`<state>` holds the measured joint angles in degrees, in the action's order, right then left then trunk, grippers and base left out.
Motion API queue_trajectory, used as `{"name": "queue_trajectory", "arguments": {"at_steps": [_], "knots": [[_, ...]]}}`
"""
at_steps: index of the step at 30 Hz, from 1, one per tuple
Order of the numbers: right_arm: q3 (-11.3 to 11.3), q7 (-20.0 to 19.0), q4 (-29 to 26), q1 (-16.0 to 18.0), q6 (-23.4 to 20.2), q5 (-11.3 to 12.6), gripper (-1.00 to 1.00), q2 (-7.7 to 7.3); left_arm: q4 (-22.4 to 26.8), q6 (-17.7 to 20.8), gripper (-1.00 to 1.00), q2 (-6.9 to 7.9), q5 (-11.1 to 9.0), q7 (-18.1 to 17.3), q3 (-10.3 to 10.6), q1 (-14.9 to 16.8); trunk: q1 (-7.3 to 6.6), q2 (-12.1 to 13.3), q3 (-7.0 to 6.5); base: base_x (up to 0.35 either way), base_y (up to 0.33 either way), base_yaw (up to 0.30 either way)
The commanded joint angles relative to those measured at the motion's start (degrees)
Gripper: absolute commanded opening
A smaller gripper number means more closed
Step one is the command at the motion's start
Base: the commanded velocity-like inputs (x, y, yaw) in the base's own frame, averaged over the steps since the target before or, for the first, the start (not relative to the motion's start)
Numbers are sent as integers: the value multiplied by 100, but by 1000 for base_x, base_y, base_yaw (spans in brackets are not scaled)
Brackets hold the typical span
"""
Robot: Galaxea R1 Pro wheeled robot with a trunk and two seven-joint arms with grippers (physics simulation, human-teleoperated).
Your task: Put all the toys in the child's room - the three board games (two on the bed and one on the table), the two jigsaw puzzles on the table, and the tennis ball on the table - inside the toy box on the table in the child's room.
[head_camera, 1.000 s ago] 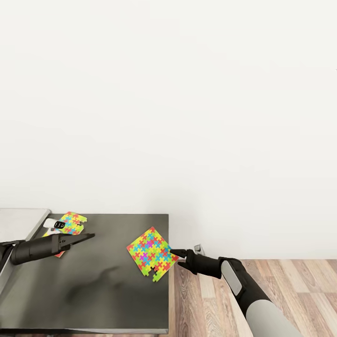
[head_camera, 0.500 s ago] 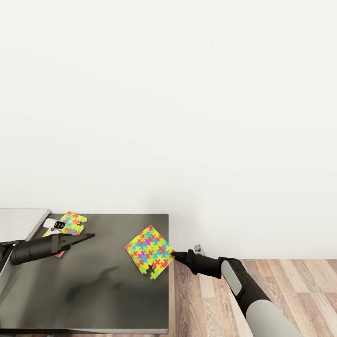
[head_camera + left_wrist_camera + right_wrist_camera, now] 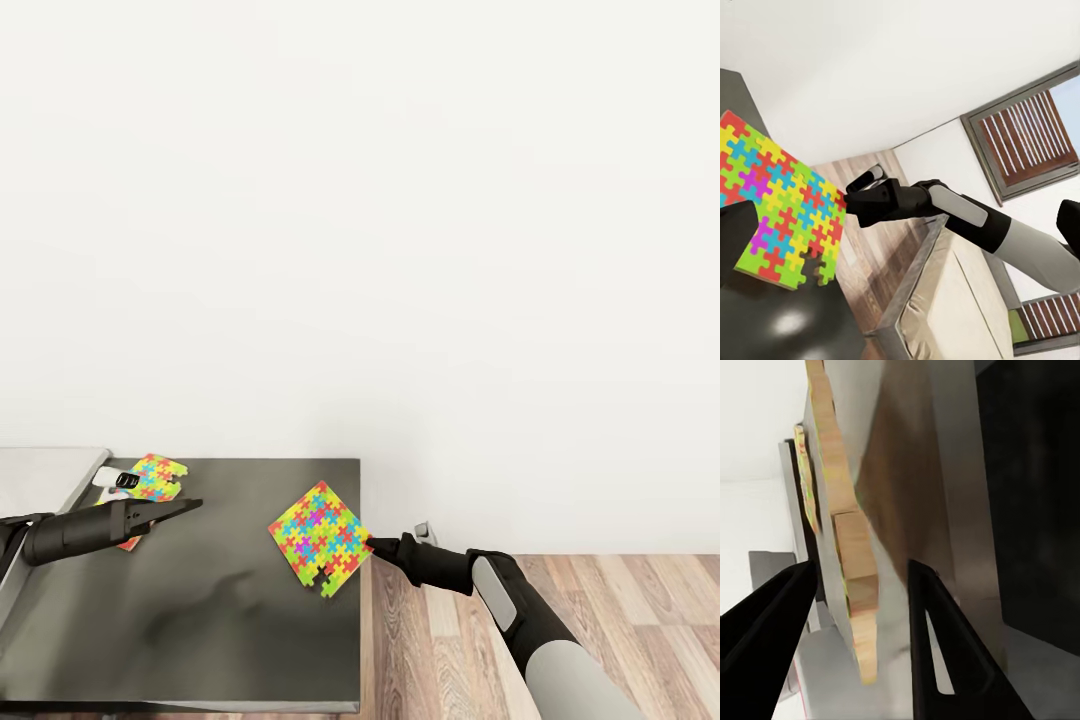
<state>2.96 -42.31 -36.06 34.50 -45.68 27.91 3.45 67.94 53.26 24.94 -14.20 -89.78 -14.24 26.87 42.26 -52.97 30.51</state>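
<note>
Multicoloured puzzle (image 3: pixel 321 540) is sitting at the desk (image 3: pixel 230 620) edge, its corner between the right hand's (image 3: pixel 372 546) part-open fingers, not clamped. Hand should be closing squarely before lifting. Left hand (image 3: pixel 188 506) looking wide open, empty, another puzzle (image 3: pixel 152 477) just beyond it.

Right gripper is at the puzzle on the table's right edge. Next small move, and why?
Probably close the right gripper on the jigsaw puzzle. The right wrist view shows its fingers apart with the puzzle's edge between them, so it looks lined up but not yet clamped.
</note>
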Motion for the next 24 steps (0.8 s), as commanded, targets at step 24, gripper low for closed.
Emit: {"name": "queue_trajectory", "arguments": {"at_steps": [24], "knots": [[91,-97,-16,-33,108,80,-100,-48,-35,150,100,17,7,-22,-29,2,-527,960,-426,0,0,0]]}}
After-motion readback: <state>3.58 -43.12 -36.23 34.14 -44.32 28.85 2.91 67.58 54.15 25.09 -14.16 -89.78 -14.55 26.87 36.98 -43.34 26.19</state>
